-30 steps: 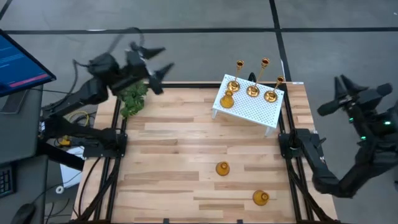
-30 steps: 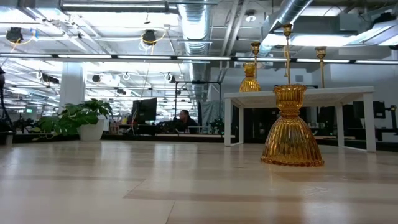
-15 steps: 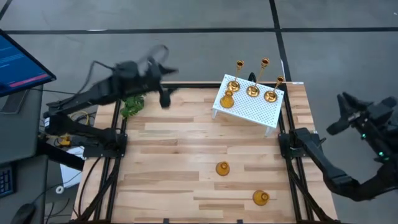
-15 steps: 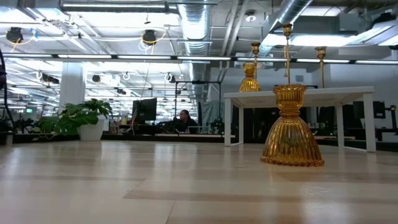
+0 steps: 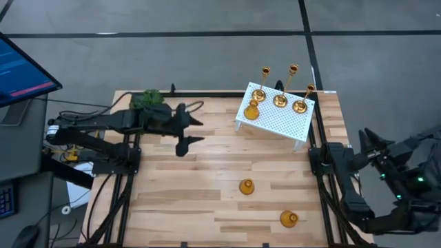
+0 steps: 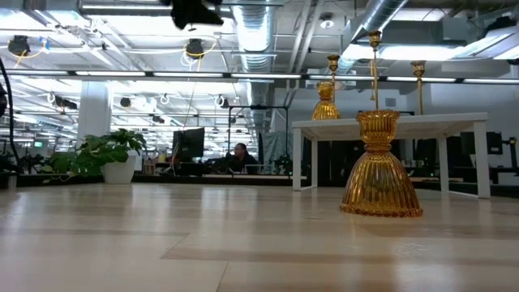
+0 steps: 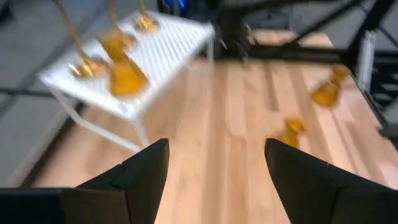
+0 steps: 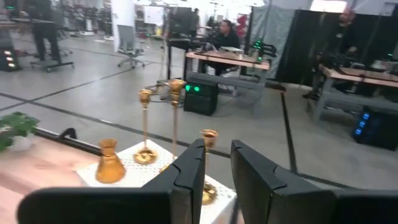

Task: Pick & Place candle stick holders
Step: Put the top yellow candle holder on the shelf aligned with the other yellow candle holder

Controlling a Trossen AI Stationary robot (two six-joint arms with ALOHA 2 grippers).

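Two squat amber holders [image 5: 246, 187] lay on bare table, ahead of and well apart from the left gripper's [image 5: 191, 129] open, empty fingers, their axes upright; the right gripper [image 5: 366, 140], fingers nearly closed, hung farther off beyond the table edge.

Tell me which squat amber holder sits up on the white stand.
The amber holder at the white stand's corner nearest the plant, beside the three tall sticks. The other two squat ones sit on the bare wooden table.

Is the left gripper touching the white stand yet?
Apart. The high view shows bare table between the left gripper and the white stand.
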